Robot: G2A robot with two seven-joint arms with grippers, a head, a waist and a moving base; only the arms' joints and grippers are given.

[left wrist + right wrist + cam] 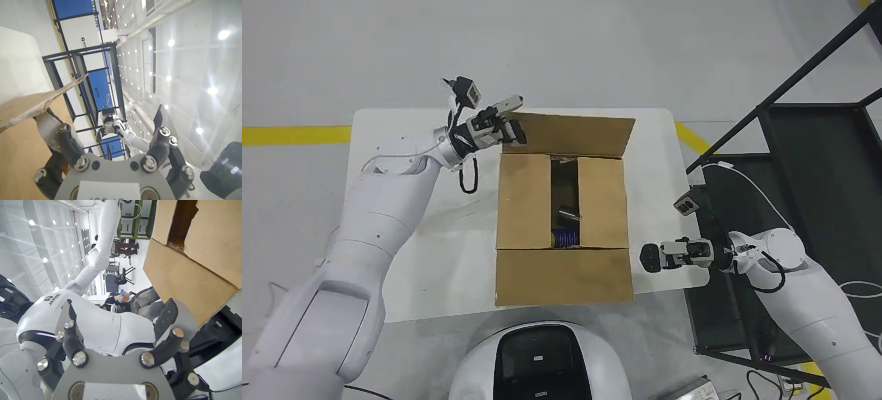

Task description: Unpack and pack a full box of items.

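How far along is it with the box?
Early. The brown cardboard box has its far flap and near flap open; two side flaps cover most of the top, dark items showing in the gap. The open left claw is at the far flap's corner, the open right claw beside the box. Emptying and repacking remain.

The top camera looks straight down on the table [412, 180] and box [562, 262]. The left wrist camera sits close by the box's far-left corner, tilted up across it. The right wrist camera, near the table's right edge, faces the box's side. All three share the box.
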